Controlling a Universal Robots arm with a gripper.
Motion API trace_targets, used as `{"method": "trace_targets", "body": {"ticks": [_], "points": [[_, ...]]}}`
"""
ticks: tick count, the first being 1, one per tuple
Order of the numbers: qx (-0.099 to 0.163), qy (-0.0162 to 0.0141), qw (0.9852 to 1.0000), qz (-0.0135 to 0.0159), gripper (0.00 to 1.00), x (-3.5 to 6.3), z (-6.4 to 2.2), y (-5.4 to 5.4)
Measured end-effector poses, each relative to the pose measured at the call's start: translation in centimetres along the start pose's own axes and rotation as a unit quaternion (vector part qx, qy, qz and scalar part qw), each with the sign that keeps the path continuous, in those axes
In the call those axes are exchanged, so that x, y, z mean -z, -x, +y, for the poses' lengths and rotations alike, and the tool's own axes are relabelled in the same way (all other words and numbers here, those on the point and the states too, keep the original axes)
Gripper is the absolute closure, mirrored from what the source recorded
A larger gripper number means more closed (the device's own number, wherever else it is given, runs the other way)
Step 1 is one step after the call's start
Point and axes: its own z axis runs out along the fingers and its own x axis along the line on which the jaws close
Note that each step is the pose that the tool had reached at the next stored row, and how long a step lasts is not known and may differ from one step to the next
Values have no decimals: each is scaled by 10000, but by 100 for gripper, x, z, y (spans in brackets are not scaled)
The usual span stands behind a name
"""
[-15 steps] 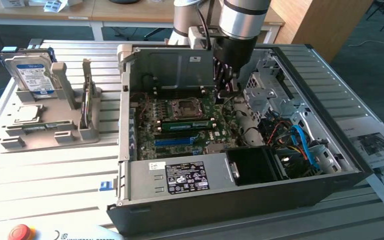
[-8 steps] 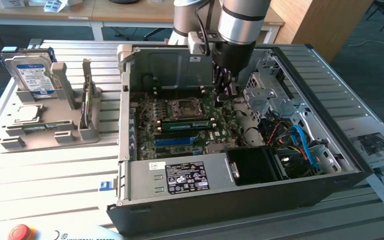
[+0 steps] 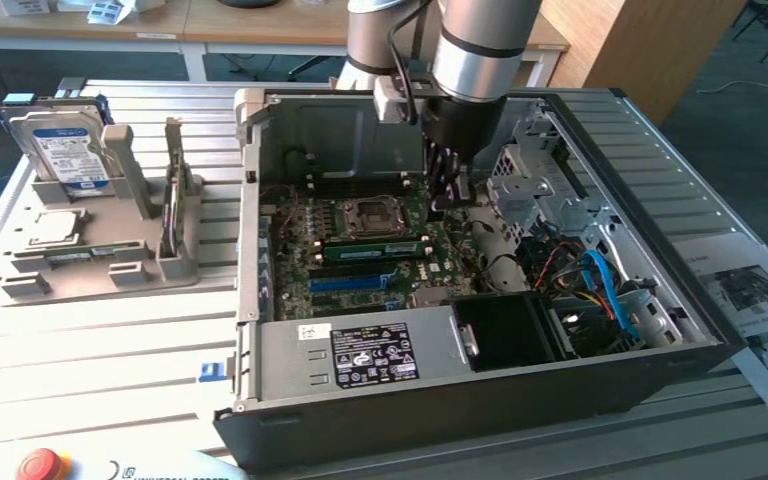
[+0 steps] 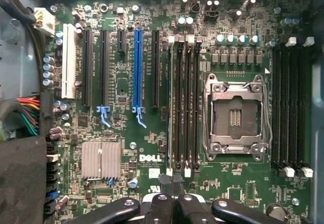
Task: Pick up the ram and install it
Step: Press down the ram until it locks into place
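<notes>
Seating step, I judge: hand (image 3: 446, 200), clenched on nothing visible, hangs above ram (image 3: 371, 250) lying in its slot; a firm, even downward press seems needed.

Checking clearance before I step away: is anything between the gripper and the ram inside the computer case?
Nothing visible does. The shut gripper hangs over the motherboard, with the green ram lying along it just beside, and only open air between.

My hand (image 4: 174, 203) is cropped by the wrist view's edge; its tips show below my arm (image 3: 484, 50) in the exterior view.
</notes>
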Motion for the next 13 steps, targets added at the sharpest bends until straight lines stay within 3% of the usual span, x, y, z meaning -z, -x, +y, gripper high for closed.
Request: {"method": "trace_targets", "body": {"ticks": [13], "points": [[0, 0, 10000, 2, 90, -218, -1, 5]]}}
